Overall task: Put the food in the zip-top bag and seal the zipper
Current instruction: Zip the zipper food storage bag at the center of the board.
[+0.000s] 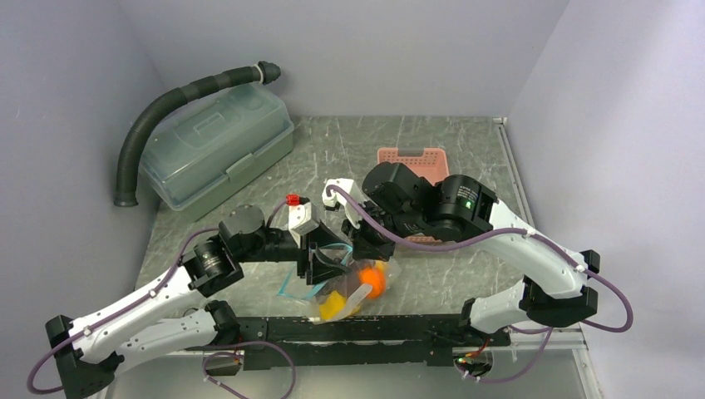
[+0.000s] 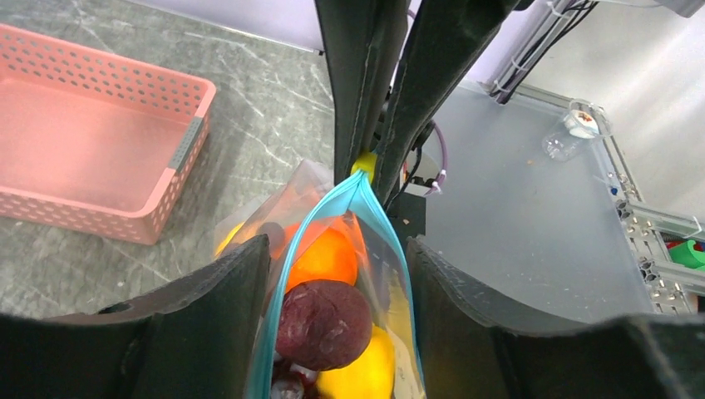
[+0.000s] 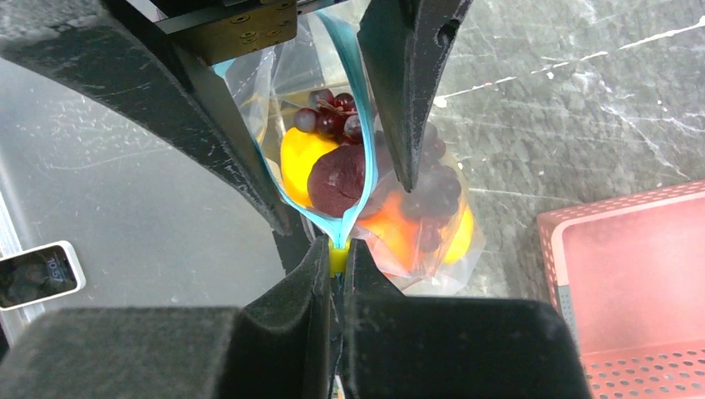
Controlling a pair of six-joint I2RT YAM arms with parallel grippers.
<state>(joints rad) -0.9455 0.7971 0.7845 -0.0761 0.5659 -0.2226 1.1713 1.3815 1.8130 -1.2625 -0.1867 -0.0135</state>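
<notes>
At the near edge of the grey marbled table (image 1: 465,158), just past the black base rail, the clear floppy bag (image 1: 332,301) is sitting between the two grippers, its thin film crinkling around the food. Inside it, a matte brown-red ball (image 2: 324,324) is lying uppermost. A glossy round orange (image 2: 326,256) is pressing in beside the ball, and a smooth yellow oval (image 2: 366,374) is showing next to them. A knobbly bunch of dark purple grapes (image 3: 330,112) is crowding against the plastic. The teal zipper (image 2: 374,220) is spreading into a narrow V, so the mouth is gaping along most of its length and meeting only at one end, where a small yellow slider (image 3: 337,262) is sitting. The right gripper (image 3: 337,245) is clamping that slider, its rough black pads pressing together on it. The left gripper (image 2: 332,258) is straddling the open mouth with its broad black fingers apart, one on each side of the strip. Whether they are pressing the strip is hard to say. Farther back, a pink perforated plastic basket (image 1: 411,155) is standing partly behind the right arm. At the far left a translucent grey-green lidded box (image 1: 218,150) is resting with a ribbed black hose (image 1: 179,93) curving behind it.
</notes>
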